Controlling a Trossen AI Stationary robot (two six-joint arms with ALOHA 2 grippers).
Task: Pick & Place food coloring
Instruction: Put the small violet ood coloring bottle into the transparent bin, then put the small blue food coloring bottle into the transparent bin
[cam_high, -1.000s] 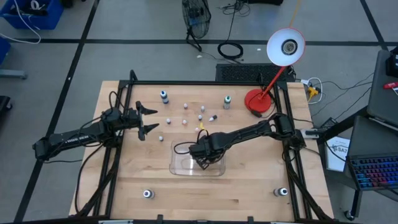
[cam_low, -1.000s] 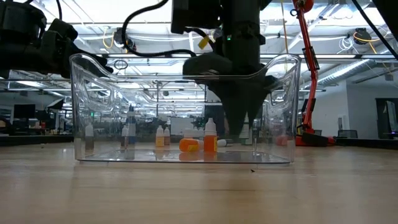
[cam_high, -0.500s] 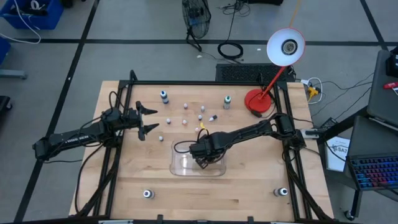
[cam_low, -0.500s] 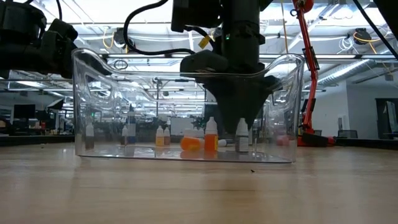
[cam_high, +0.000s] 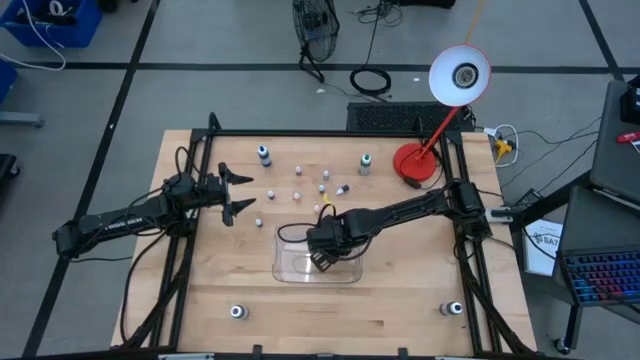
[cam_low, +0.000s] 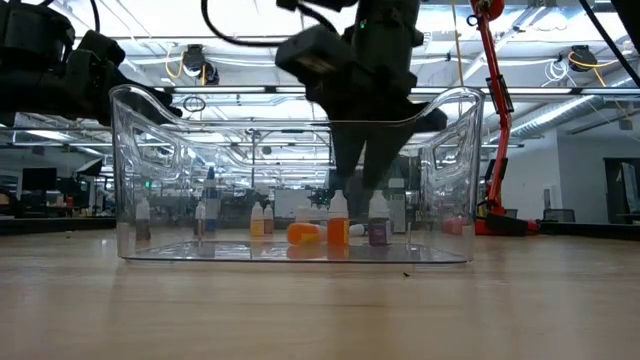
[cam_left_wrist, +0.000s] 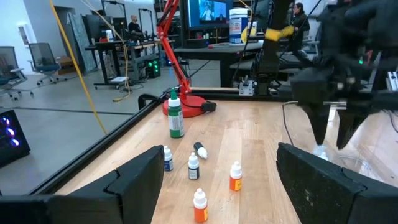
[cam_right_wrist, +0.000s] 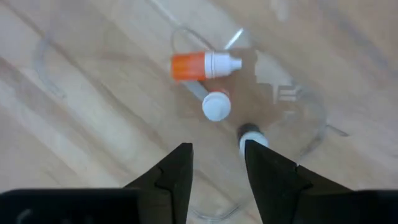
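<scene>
From overhead we see only the clear tray (cam_high: 290, 268) under the right claw (cam_high: 322, 259); the level view resolves three bottles inside it: an orange bottle lying down (cam_low: 303, 233), an upright orange one (cam_low: 338, 222) beside it, and a dark-bodied one (cam_low: 379, 225) just beside that. The right claw hangs over the tray, fingers (cam_right_wrist: 177, 171) narrowly parted, gripping nothing. The remaining food coloring bottles (cam_high: 322, 187) stand on the tabletop (cam_high: 400, 300) beyond the tray, except a dark one lying on its side. The left claw (cam_high: 236, 191) waits wide open, well apart from the tray.

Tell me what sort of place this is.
Likely a robotics lab or workshop: a framed wooden table on concrete floor, desks with monitors behind, and a red desk lamp by the rig.
</scene>
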